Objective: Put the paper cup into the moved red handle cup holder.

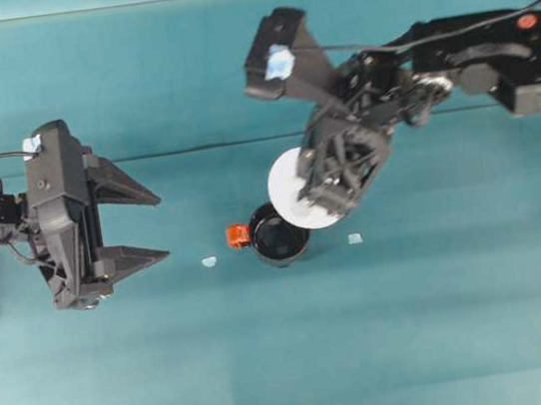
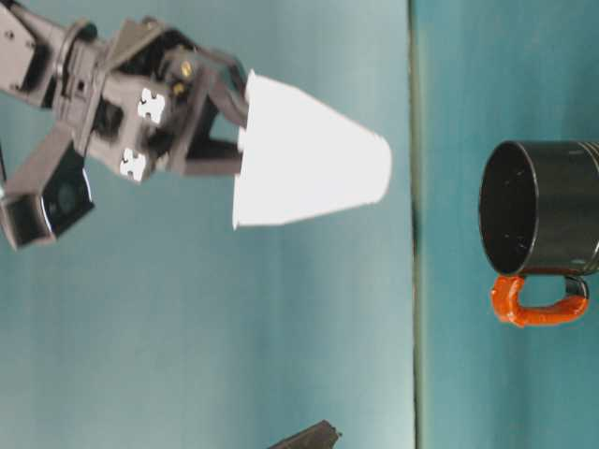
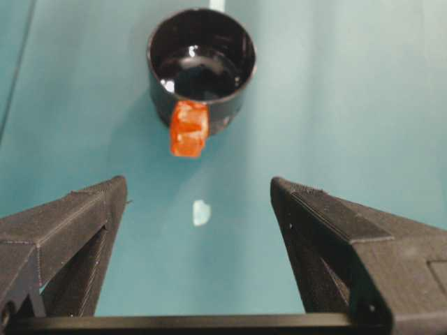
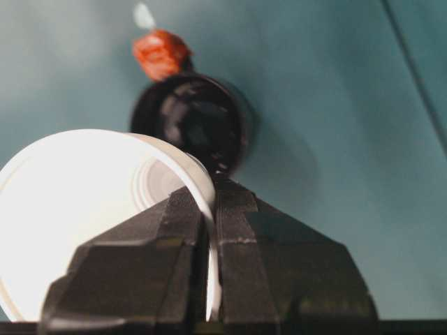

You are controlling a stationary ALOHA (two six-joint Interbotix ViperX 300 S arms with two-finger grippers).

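The white paper cup [image 1: 294,191] [image 2: 309,168] [image 4: 77,202] hangs in the air, tilted, with my right gripper [image 1: 335,191] [image 4: 209,230] shut on its rim. It hovers just up and right of the black red handle cup holder [image 1: 277,234] [image 2: 543,210] [image 3: 201,63] [image 4: 192,118], which stands upright and empty on the table. The holder's red-orange handle [image 1: 238,234] [image 3: 188,129] points left, toward my left gripper [image 1: 158,226] [image 3: 199,202]. That gripper is open, apart from the holder, with nothing between its fingers.
Two small pale tape bits lie on the teal table [image 1: 293,360], one left of the holder [image 1: 209,261] [image 3: 201,212] and one to its right [image 1: 355,239]. Black frame posts stand at the table's far left and right edges.
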